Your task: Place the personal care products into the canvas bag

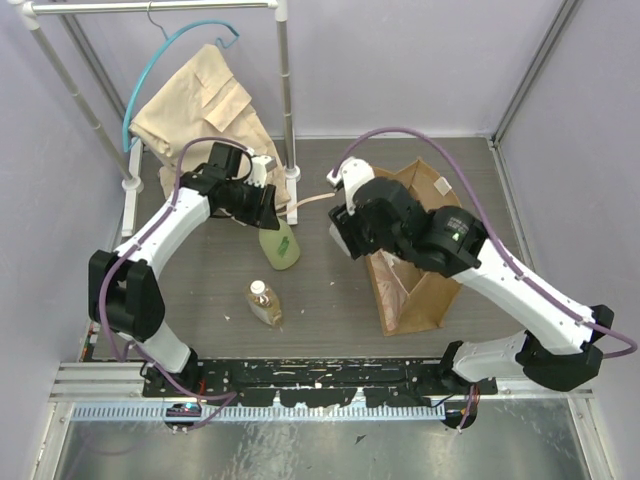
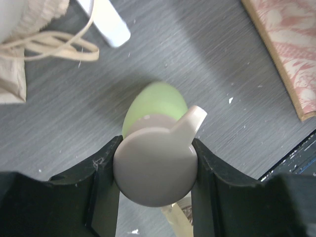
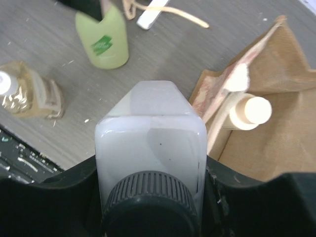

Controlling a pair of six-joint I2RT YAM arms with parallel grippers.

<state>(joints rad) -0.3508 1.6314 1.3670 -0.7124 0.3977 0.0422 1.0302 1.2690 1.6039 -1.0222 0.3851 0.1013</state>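
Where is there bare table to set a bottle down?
Bare table lies between the amber bottle and the canvas bag, and between that bottle and the left arm. It is crowded around the green bottle, where the left claw, the right claw and the rack foot sit close.

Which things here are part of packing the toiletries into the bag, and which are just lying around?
Part of the job:
green bottle
amber bottle
white bottle
cream bottle, already in the bag
canvas bag

Just lying about:
beige garment
teal hanger
clothes rack
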